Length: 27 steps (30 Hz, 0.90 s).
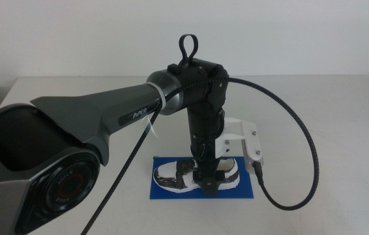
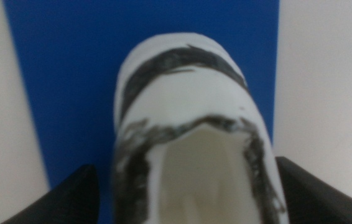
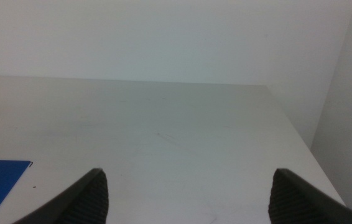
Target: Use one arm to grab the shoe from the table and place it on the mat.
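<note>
The white shoe [image 1: 171, 177] with dark straps lies flat on the blue mat [image 1: 162, 192], toe to the left in the middle view. The left arm [image 1: 106, 117] reaches down over the shoe's heel end. My left gripper [image 1: 205, 183] stands open there. In the left wrist view the shoe [image 2: 182, 93] fills the space between the jaws of the left gripper [image 2: 185, 165], with blue mat [image 2: 64, 74] showing under it. The right gripper [image 3: 188, 171] is open over bare table [image 3: 176, 124], away from the shoe; a corner of the mat [image 3: 2, 174] shows in its view.
The white table [image 1: 315, 98] stretches around the mat on all sides. A black cable [image 1: 309, 163] loops from the left wrist out to the right of the mat. The left arm's large base joint [image 1: 34, 170] fills the near left.
</note>
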Each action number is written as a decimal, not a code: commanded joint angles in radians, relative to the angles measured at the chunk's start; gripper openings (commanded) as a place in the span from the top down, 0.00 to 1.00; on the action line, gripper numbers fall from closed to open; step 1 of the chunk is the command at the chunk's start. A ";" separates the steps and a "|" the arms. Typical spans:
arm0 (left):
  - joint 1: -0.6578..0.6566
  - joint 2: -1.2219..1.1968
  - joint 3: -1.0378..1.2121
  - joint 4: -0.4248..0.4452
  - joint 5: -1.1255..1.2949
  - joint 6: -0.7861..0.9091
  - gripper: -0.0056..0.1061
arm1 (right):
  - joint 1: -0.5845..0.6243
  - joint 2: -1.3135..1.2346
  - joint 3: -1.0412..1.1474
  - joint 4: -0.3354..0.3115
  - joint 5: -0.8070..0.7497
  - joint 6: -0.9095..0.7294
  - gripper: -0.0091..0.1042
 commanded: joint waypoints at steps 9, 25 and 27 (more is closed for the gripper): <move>0.000 -0.102 -0.112 0.030 0.107 -0.112 0.11 | -0.005 -0.021 -0.010 -0.008 -0.079 -0.013 0.33; 0.013 -0.457 -0.110 0.050 0.107 -0.098 0.11 | -0.005 -0.021 -0.010 -0.008 -0.079 -0.013 0.33; 0.024 -0.512 -0.110 0.048 0.107 -0.072 0.11 | -0.005 -0.021 -0.010 -0.008 -0.079 -0.013 0.33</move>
